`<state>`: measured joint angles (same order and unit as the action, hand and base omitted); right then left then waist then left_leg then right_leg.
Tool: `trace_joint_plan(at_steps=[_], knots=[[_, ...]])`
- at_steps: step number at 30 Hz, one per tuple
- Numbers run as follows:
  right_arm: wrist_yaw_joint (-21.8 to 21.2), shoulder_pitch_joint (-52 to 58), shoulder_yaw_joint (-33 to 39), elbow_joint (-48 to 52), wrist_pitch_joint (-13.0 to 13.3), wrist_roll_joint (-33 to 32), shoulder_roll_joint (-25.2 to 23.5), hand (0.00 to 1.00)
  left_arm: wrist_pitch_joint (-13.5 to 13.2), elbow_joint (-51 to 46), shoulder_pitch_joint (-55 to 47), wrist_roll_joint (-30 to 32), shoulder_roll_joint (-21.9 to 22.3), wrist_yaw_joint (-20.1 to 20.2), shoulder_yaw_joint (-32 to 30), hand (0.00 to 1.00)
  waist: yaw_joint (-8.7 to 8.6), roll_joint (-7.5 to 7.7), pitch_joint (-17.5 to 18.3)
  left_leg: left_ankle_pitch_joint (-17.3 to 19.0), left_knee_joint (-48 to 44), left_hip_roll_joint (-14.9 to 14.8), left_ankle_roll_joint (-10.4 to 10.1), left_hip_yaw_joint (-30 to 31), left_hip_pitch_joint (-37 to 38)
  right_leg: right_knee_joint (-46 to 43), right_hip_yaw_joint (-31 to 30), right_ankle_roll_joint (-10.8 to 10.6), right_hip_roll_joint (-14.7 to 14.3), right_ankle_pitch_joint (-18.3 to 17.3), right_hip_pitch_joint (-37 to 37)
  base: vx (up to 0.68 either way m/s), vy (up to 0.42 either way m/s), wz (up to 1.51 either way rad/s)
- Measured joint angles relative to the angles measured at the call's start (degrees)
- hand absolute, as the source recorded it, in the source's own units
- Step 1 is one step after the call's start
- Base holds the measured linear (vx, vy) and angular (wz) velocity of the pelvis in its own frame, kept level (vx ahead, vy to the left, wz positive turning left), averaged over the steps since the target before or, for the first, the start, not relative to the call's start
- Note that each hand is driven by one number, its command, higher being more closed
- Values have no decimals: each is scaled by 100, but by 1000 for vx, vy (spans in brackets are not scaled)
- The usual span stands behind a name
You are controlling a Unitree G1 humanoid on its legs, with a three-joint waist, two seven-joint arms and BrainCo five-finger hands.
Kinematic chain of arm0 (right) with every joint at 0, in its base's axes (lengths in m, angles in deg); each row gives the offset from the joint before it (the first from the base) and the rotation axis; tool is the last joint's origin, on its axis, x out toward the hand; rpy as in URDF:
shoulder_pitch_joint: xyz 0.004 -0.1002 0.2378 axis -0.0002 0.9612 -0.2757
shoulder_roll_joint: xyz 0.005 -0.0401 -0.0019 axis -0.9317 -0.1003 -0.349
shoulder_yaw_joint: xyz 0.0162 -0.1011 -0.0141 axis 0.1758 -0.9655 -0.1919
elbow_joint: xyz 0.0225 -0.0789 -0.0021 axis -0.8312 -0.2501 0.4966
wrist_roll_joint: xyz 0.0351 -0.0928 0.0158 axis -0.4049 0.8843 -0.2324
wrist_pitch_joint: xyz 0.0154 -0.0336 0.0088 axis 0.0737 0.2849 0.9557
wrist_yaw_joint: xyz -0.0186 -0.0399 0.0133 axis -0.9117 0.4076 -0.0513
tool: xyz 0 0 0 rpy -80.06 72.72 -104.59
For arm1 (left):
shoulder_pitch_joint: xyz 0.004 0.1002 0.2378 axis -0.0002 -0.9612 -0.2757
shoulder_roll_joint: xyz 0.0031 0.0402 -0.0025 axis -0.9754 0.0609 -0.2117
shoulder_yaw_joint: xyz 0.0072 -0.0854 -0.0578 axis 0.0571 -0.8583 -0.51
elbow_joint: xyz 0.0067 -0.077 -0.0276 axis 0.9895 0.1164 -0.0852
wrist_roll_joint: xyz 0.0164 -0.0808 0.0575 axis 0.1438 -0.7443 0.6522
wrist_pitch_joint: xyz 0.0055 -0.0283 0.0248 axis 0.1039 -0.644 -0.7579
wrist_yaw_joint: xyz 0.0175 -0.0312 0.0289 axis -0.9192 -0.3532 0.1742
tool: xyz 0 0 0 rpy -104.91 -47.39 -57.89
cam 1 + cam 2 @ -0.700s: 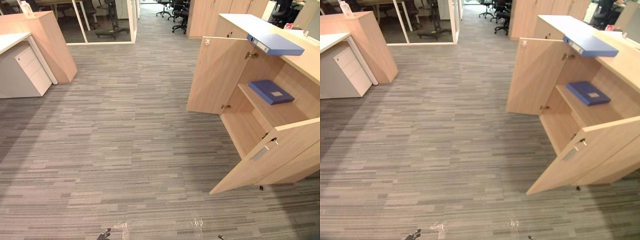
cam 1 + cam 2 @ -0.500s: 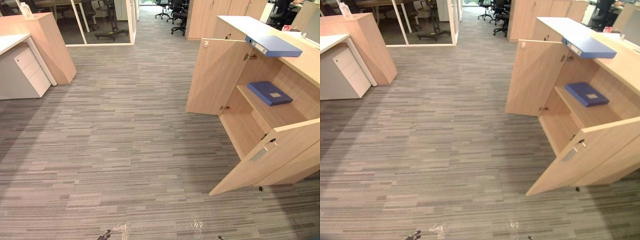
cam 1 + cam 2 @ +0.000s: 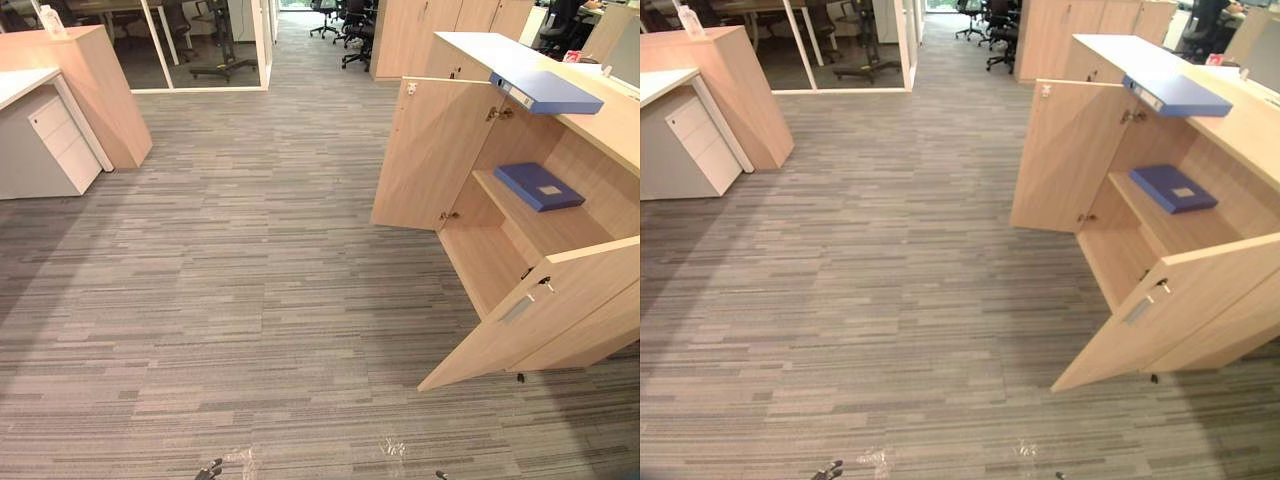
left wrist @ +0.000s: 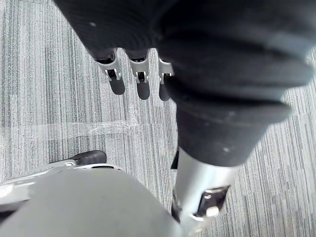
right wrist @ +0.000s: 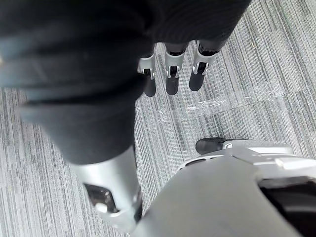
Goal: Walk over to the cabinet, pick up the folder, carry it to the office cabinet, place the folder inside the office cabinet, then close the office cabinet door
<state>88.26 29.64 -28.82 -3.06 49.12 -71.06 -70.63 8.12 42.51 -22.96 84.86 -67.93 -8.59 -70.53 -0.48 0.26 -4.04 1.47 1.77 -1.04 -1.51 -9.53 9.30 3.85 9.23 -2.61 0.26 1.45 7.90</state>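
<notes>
Hands empty, office cabinet standing open.
Left hand [image 4: 140, 74] and right hand [image 5: 172, 69] hang over the carpet [image 3: 250, 280], fingers straight and apart, holding nothing. A blue folder [image 3: 548, 90] lies on top of the office cabinet [image 3: 610, 130]; a second blue folder [image 3: 540, 185] lies on its inner shelf.

An office: striped grey carpet [image 3: 230, 290], swivel chairs [image 3: 355, 30], glass partition [image 3: 205, 45], wooden cabinets [image 3: 440, 150].

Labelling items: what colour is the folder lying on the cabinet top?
The folder is blue; it shows best in the left eye view.
</notes>
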Motion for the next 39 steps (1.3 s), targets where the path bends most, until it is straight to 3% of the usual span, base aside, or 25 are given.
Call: trace_joint_plan(at_steps=[10, 12, 14, 16, 17, 18, 20, 21, 24, 26, 27, 28, 29, 31, 33, 34, 35, 36, 37, 38, 39], knots=[[1, -33, -6, -3, 6, -2, -39, 0, -80, -30, 28, 277, -44, -145, 6, 0, 0, 106, -85, 14, -17, -7, -19, 8, -37, 57, 13, 10, -8, 0, 5, 0, 0, 0], [1, -126, -10, -12, 12, -4, -58, 0, -108, -124, 89, 269, -90, -203, -9, 0, 4, 172, -254, 305, -602, -64, -63, 26, -307, -6, 34, 83, -5, -69, -8, -21, -25, 5], [0, -214, -5, -18, 41, -34, -52, 0, -120, -263, 162, 243, -89, -247, -111, 0, -1, 148, -451, 895, -1896, -328, -256, -13, -872, -113, 114, 313, -118, -229, -24, -54, -53, 10], [0, -225, 1, -17, 61, -63, -69, 0, -120, -355, 189, 225, -88, -253, -235, 0, 24, 152, -547, 1052, -2994, -560, -397, -109, -1353, -120, 143, 383, -195, -277, 36, -11, -36, 3], [-4, -226, 1, -9, 59, -78, -64, 0, -116, -522, 169, 197, -24, -264, -394, 0, 60, 104, -642, 960, -4255, -875, -402, -281, -1831, -142, 119, 455, -280, -329, 172, 60, -39, -5], [-2, -219, -2, -2, 61, -128, -41, 0, -119, -577, 149, 152, -5, -284, -460, 0, 63, 120, -696, 883, -4945, -1040, -378, -312, -2146, -179, 98, 492, -300, -400, 285, 81, -39, -7], [2, -213, 3, -16, 55, -230, -41, 0, -120, -580, 153, 100, 11, -327, -540, 0, 90, 100, -707, 1080, -5278, -1184, -185, -377, -2490, -300, 31, 522, -209, -537, 339, 121, 13, -7], [1, -218, 7, -23, 54, -230, -40, 0, -121, -592, 157, 98, 26, -348, -540, 0, 100, 124, -704, 1125, -5161, -1192, -201, -393, -2581, -329, 2, 529, -147, -554, 337, 161, 68, -18], [5, -259, 46, -25, 55, -247, -41, 0, -116, -629, 149, 49, 51, -441, -618, 0, 128, 153, -729, 984, -3292, -969, -296, -381, -2735, -419, -147, 290, 308, -729, 339, 256, 172, -21], [8, -256, 238, -80, 56, -250, -46, 0, -115, -629, 143, 33, 105, -490, -673, 0, 123, 126, -726, 239, -1275, -750, -427, -258, -2708, -422, -186, -34, 690, -940, 442, 357, 312, -12], [12, -252, 250, -86, 59, -257, -39, 0, -115, -629, 138, 30, 122, -501, -673, 0, 128, 90, -732, 125, -898, -762, -477, -245, -2699, -413, -188, -132, 748, -1007, 508, 449, 478, -13], [18, -245, 254, -122, 64, -251, -11, 0, -116, -626, 110, 22, 161, -523, -712, 0, 140, 8, -743, -185, -720, -840, -493, -309, -2678, -411, -210, -313, 844, -1170, 657, 383, 430, -23], [35, -310, 313, -229, 62, -225, -79, 0, -109, -621, 103, 16, 135, -536, -795, 0, 163, 178, -760, -628, -1023, -681, -385, -428, -2662, -449, -194, -337, 1099, -1309, 795, 386, 421, -25], [38, -376, 476, -266, 70, -226, -213, 0, -113, -629, 102, 15, 95, -547, -916, 0, 161, 352, -646, -627, -1359, -452, -280, -492, -2739, -746, -188, -250, 1391, -1144, 720, 430, 348, -25], [40, -389, 610, -248, 82, -236, -238, 0, -112, -623, 97, -4, 101, -546, -950, 0, 184, 387, -600, -477, -1505, -298, -1, -696, -2582, -1415, -279, -359, 1665, -918, 458, 489, 396, -35], [45, -383, 720, -251, 80, -291, -241, 0, -113, -625, 53, -37, 94, -543, -954, 0, 206, 414, -554, -342, -1459, -142, 197, -845, -2331, -2160, -407, -447, 1894, -747, 179, 361, 305, -34], [42, -372, 825, -240, 81, -344, -248, 0, -112, -623, 27, -50, 89, -539, -937, 0, 183, 420, -550, -278, -1403, -42, 260, -887, -2147, -2639, -441, -439, 2024, -606, 30, 453, 374, -25], [46, -334, 1018, -224, 81, -495, -261, 0, -113, -624, -18, -82, 79, -519, -847, 0, 136, 420, -520, -115, -1266, 153, 331, -937, -1781, -3640, -452, -298, 2286, -98, -322, 446, 358, -9], [45, -284, 1127, -164, 87, -632, -266, 0, -120, -630, -21, -96, 49, -492, -715, 0, 100, 393, -494, 4, -1095, 289, 434, -993, -1409, -4721, -322, 117, 2563, 453, -754, 532, 414, -4], [45, -285, 1125, -105, 96, -701, -278, 0, -126, -634, -14, -97, 28, -480, -654, 0, 81, 384, -486, 29, -1043, 339, 477, -984, -1260, -5301, -165, 254, 2697, 494, -952, 435, 290, 3], [51, -371, 1108, -23, 105, -704, -309, 0, -128, -634, 14, -93, -18, -470, -499, 0, 21, 357, -497, 105, -883, 416, 505, -898, -898, -6159, 370, 340, 2902, 204, -1252, 425, 210, 12]])
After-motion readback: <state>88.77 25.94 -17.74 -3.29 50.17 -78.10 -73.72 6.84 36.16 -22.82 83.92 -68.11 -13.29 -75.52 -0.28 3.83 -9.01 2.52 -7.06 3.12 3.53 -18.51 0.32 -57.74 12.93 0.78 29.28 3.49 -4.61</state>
